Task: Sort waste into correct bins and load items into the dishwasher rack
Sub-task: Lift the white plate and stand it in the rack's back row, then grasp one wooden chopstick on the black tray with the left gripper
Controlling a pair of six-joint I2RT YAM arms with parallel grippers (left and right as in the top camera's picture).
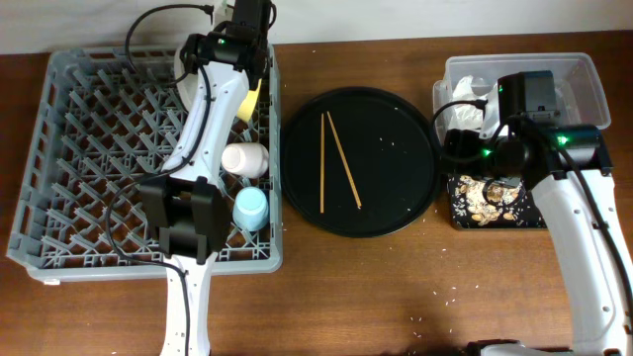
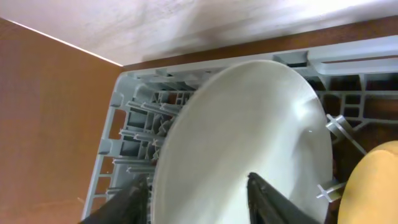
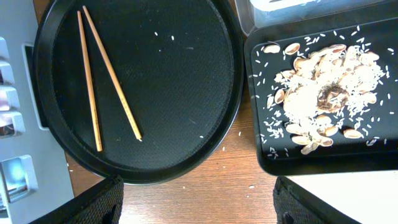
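Left wrist: jaws straddle plate [image 2: 249, 124] rim.

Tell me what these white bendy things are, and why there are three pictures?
They are two robot arms, each ending in a two-finger gripper. One picture looks down from above; the others come from little cameras on each wrist. The left gripper is opening around a pale plate inside the big grey rack, beside a yellow bowl. The right gripper is open, holding nothing, near a round black tray with two chopsticks. Food scraps lie in the smaller black tray.
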